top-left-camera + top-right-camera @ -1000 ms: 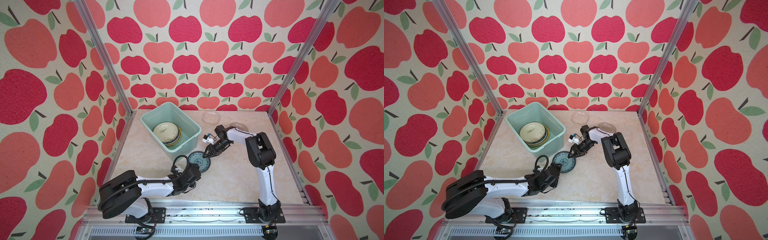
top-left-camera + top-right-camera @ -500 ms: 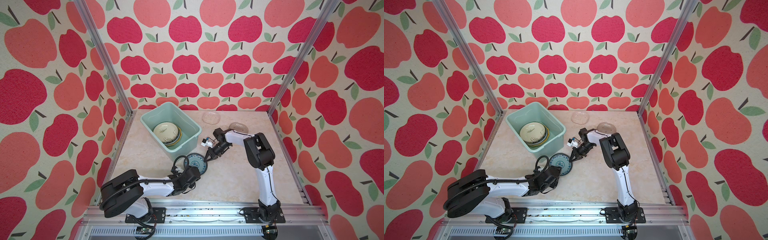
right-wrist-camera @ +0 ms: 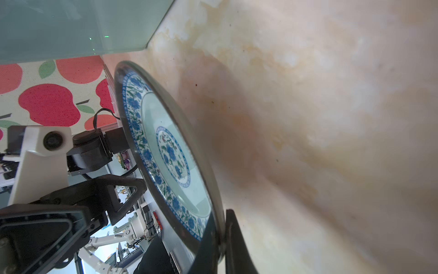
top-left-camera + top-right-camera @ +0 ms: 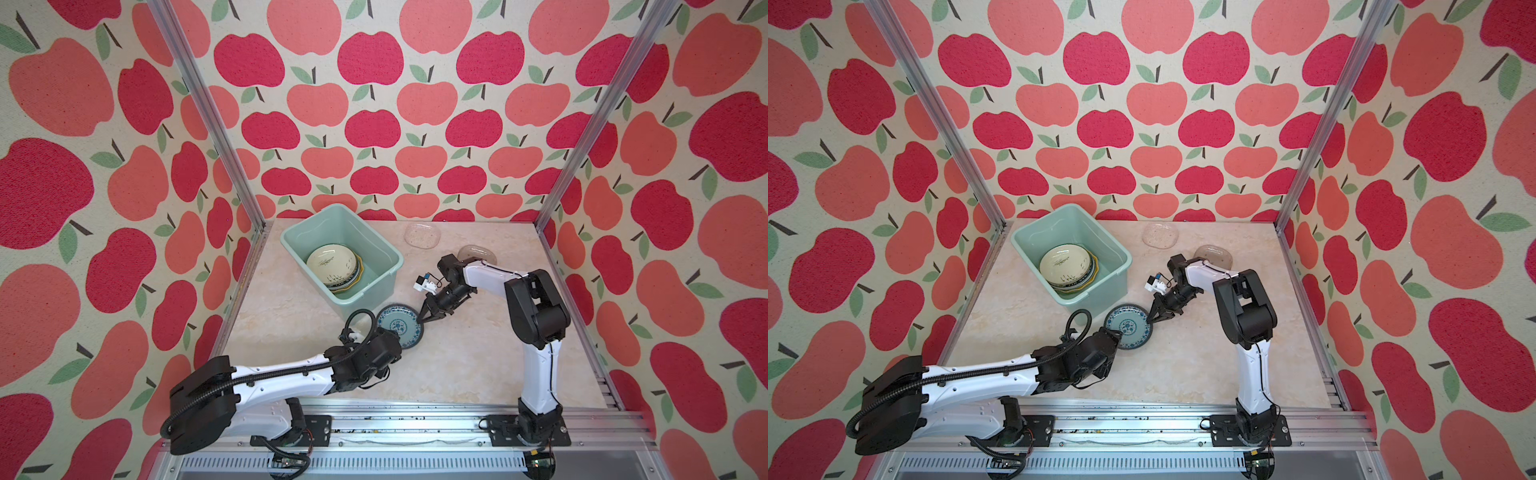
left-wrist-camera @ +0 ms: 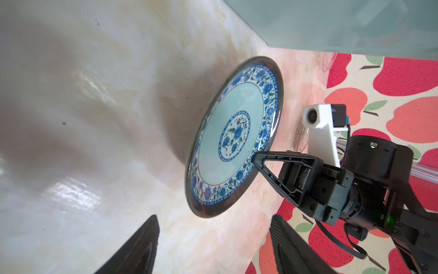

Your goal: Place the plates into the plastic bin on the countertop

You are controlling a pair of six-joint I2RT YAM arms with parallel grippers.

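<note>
A teal patterned plate (image 4: 400,330) (image 4: 1128,331) lies on the countertop (image 4: 469,365) just in front of the plastic bin (image 4: 291,241) (image 4: 1021,241). My right gripper (image 3: 221,237) (image 4: 424,324) is shut on its right rim, and that side looks lifted. The left gripper (image 5: 213,227) stands open at the plate's (image 5: 234,137) near edge, a little short of it, with nothing between its fingers. A stack of plates (image 4: 332,266) with a cream one on top sits in the bin. Two clear glass oval plates (image 4: 423,236) (image 4: 478,252) rest at the back of the countertop.
The bin's near corner (image 5: 331,23) (image 3: 71,28) stands close behind the teal plate. The left arm (image 4: 291,374) lies low across the front left, the right arm (image 4: 536,307) stands at the right. Apple-patterned walls and aluminium rails (image 4: 249,208) edge the countertop.
My right gripper came down to the teal plate's right rim and shut on it. The left arm's elbow has moved out to the left and toward the front, while its gripper has hardly moved.
</note>
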